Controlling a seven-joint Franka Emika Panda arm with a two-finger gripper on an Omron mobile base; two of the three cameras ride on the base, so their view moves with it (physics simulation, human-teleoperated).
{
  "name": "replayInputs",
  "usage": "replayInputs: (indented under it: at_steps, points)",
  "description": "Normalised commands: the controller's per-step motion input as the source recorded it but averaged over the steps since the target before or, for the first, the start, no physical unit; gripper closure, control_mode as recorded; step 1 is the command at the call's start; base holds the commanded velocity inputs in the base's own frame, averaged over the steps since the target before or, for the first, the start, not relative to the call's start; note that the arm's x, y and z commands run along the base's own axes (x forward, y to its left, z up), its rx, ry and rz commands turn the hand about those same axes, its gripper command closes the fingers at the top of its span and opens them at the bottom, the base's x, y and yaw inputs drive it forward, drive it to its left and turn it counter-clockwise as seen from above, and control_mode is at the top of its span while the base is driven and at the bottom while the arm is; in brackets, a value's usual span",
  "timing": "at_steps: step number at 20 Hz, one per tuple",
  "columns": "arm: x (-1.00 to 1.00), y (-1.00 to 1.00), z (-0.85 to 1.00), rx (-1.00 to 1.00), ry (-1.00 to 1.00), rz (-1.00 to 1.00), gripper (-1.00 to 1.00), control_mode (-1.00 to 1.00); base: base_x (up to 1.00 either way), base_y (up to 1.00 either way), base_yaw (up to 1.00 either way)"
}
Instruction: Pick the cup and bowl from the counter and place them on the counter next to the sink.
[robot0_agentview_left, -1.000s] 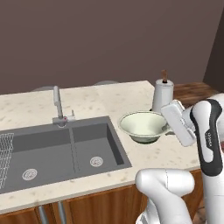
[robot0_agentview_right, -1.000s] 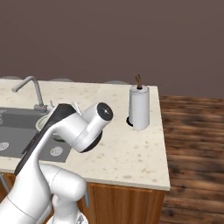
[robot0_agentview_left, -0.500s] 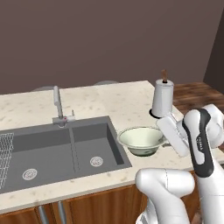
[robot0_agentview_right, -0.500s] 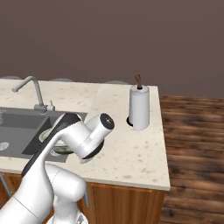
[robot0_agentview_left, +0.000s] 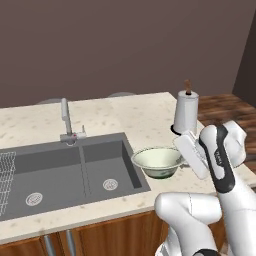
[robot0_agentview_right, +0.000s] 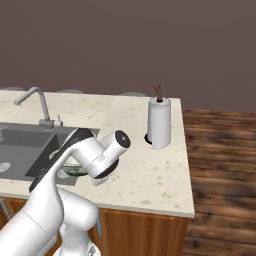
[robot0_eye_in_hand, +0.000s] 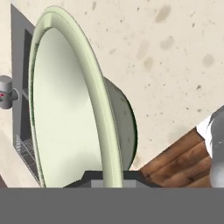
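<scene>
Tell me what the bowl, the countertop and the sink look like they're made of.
The bowl looks like glazed ceramic, perhaps plastic: smooth pale cream-green, thin even rim. The counter looks like polished stone: beige with darker speckles. The sink looks like matte composite or coated metal: flat dark grey, no shine.

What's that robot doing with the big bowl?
The white robot arm is holding the pale green bowl by its rim, with its gripper pinching the edge. The bowl sits low over the beige counter, right beside the dark sink. A paper towel roll stands behind it. It looks like the robot is about to set the bowl down next to the sink, though I can't tell if it touches the counter.
</scene>
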Motion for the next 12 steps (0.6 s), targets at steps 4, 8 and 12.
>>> replayInputs:
  at_steps: [4, 8, 12]
  points:
    - [0.75, 0.00, -0.10, 0.00, 0.00, 0.00, 1.00, -1.00, 0.00, 0.00, 0.00]
    - [0.74, 0.00, -0.14, 0.00, 0.00, 0.00, 1.00, -1.00, 0.00, 0.00, 0.00]
    - [0.32, -0.09, -0.01, 0.00, 0.00, 0.00, 1.00, -1.00, 0.00, 0.00, 0.00]
